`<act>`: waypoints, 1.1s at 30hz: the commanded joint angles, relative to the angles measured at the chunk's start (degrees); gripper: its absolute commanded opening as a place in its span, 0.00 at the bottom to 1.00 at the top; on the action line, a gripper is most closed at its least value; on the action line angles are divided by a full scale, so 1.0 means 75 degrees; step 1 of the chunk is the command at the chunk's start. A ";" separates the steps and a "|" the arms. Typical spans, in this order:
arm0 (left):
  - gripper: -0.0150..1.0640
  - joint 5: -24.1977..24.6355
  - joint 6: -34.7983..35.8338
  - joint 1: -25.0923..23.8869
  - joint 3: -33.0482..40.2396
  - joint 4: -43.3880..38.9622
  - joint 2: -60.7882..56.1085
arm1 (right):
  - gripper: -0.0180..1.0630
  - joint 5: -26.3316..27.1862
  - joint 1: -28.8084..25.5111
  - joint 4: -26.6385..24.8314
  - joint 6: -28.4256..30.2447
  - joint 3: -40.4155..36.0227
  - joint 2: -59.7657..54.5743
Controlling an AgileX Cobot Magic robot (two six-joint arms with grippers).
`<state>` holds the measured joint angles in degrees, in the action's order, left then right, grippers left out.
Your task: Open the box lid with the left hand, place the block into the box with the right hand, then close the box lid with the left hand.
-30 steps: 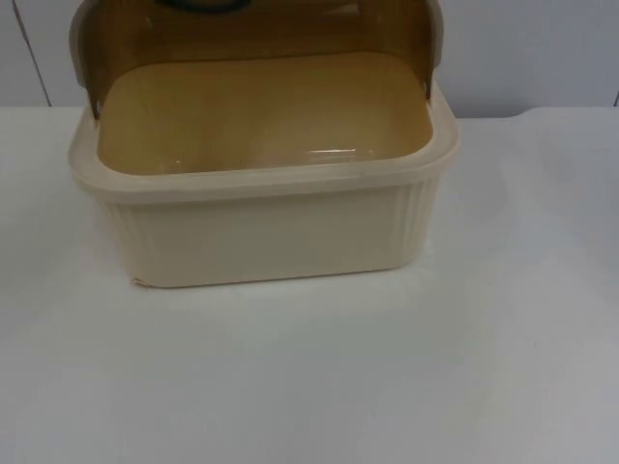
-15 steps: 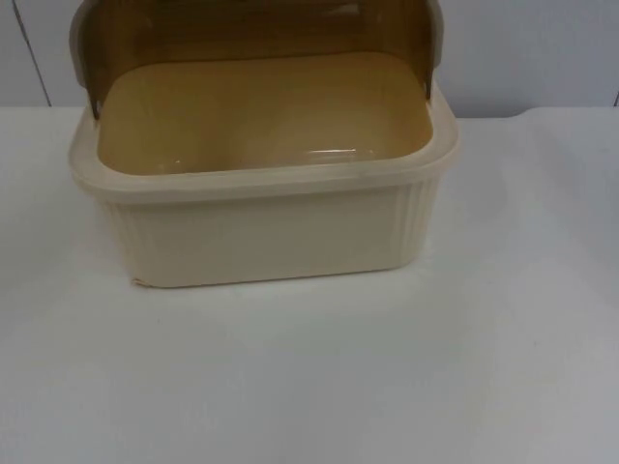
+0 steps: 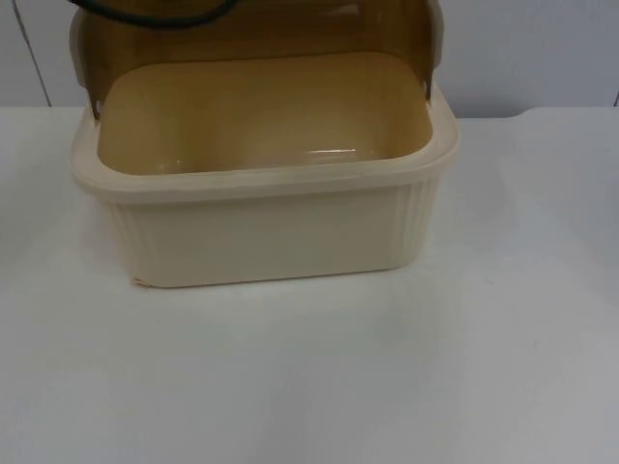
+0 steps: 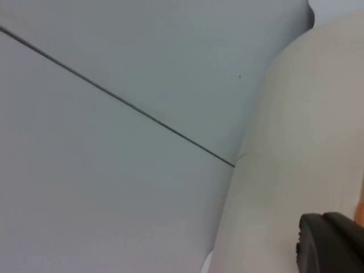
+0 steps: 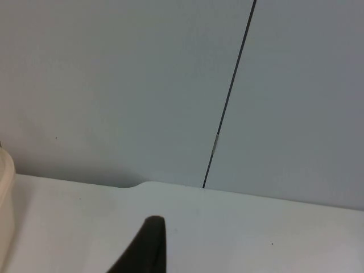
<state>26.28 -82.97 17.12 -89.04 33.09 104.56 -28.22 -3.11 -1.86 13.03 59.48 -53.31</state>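
1. Box (image 3: pixel 261 208): cream plastic, standing on the white bench (image 3: pixel 387 387) close against the grey partition wall (image 3: pixel 522 48), its ribbed front turned toward the top camera.
2. Lid (image 3: pixel 251 34): translucent brown, swung up and back on its side pivots, so it stands behind the opening and leaves the whole cavity free from above. By the look of it the opening step is done.
3. Inside of the box: the floor looks bare, and no block can be made out on the bench around it either, so I judge the placing step not yet done.
4. Left tool (image 4: pixel 333 244): two black fingertips, closed together, show in the left wrist view, beside a pale curved surface that I take for the box or lid edge, with the wall behind.
5. Right tool (image 5: pixel 145 247): one dark fingertip over the bench, looking at the wall seam, with a sliver of the box rim at the side; its spread cannot be told, but it carries nothing.
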 commanded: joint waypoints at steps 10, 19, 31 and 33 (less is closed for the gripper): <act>0.01 0.0101 -0.0013 0.0005 -0.0059 0.0380 0.0297 | 0.99 0.0000 -0.0026 0.0010 -0.0024 0.0042 0.0028; 0.01 0.0503 -0.0013 0.0005 -0.0059 0.0286 0.0297 | 0.99 0.0004 -0.0026 0.0010 -0.0024 0.0042 0.0042; 0.01 -0.0184 -0.0013 0.0019 -0.0059 0.0286 0.0297 | 0.99 0.0004 -0.0026 0.0010 -0.0024 0.0042 0.0042; 0.01 0.0166 -0.0013 0.0019 -0.0059 0.0250 0.0297 | 0.99 0.0004 -0.0026 0.0010 -0.0024 0.0042 0.0077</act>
<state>26.13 -83.19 17.12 -89.18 34.85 107.01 -28.22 -3.11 -1.86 13.03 59.48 -53.31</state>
